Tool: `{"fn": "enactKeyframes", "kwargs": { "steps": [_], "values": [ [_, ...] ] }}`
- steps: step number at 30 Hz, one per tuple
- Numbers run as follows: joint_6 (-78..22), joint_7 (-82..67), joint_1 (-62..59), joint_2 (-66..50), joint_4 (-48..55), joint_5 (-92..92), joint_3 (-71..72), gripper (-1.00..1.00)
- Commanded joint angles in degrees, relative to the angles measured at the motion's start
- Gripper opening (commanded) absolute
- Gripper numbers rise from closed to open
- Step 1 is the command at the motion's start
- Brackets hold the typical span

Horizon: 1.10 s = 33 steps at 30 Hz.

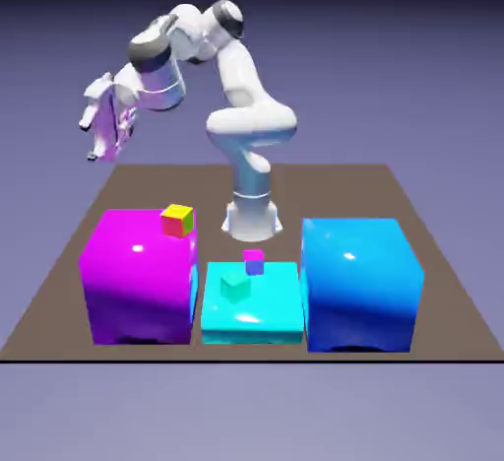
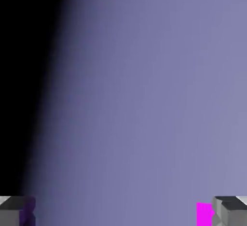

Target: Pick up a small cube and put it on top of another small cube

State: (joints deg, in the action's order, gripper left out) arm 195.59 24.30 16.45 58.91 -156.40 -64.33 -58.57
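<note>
A tiny cube with a yellow top, a red face and a green face (image 1: 177,220), the other small cube, sits on the back right corner of a large magenta block (image 1: 138,277). The small cube to pick up is out of view. My gripper (image 1: 94,151) hangs high over the table's far corner on the exterior view's left, well above and behind the magenta block. In the hand view the gripper (image 2: 123,216) stands open, its grey fingertips (image 2: 230,211) wide apart with only backdrop between them.
A low cyan block (image 1: 252,303) at the front middle carries a tiny teal cube (image 1: 234,286) and a tiny pink-and-purple cube (image 1: 254,262). A large blue block (image 1: 359,284) stands at the exterior view's right. A magenta sliver (image 2: 203,214) shows beside one fingertip.
</note>
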Motion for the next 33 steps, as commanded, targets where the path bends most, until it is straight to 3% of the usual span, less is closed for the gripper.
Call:
{"fn": "enactKeyframes", "kwargs": {
  "steps": [1, 21, 33],
  "values": [
    [0.77, -0.64, 0.56, 0.93, 0.16, -2.28, -2.08, 0.00],
    [15.60, -13.12, 11.39, 18.97, 3.32, -46.48, -42.32, 0.00],
    [13.45, 7.68, 19.52, 23.85, 1.74, -21.15, -50.49, 0.00]
  ]
}}
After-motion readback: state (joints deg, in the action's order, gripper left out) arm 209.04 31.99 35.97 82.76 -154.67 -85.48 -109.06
